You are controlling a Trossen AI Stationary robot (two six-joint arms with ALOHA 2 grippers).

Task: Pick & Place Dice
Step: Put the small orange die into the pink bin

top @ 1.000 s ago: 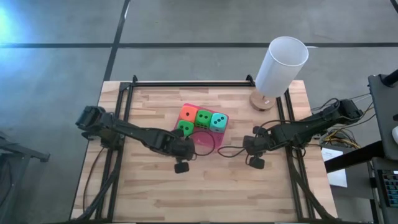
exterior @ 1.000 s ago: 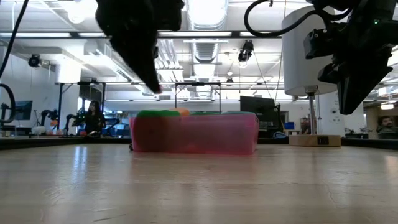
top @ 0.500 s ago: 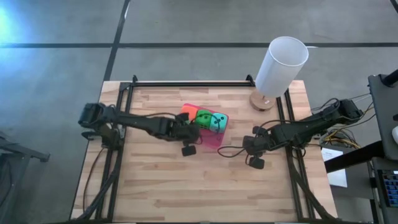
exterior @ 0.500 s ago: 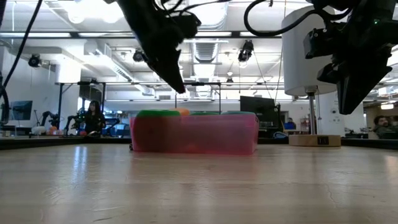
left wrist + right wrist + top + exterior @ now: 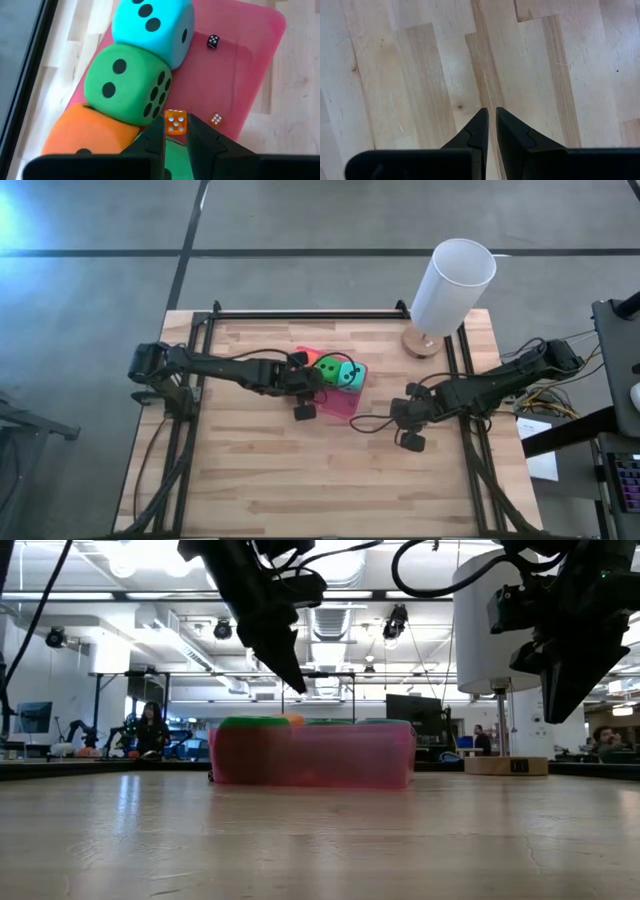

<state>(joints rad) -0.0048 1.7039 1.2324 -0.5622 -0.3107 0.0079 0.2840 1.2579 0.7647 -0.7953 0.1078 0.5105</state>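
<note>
Left wrist view: the left gripper [image 5: 176,125] is nipped nearly closed on a tiny orange die [image 5: 175,121] with white pips, carried clear above the pink tray [image 5: 250,65]. Directly past the fingertips, along the tray's far long edge, sit three big soft dice in a row: teal die [image 5: 150,25], green die [image 5: 127,85], orange die [image 5: 87,135], each touching its neighbour; a second green one shows only as a sliver under the fingers. On the tray's bare half lie two more tiny dice, a black one [image 5: 213,41] and a pale one [image 5: 216,119], apart from each other. High view: left gripper [image 5: 305,395] hangs over the tray's near-left part, by far the nearer arm; right gripper [image 5: 408,420] waits off the tray's right side over bare wood, fingers pressed together, holding nothing. Judgement: release point lies straight below the held die, on open pink floor beside the big cubes. A white cylinder [image 5: 450,285] stands at the far right corner.
</note>
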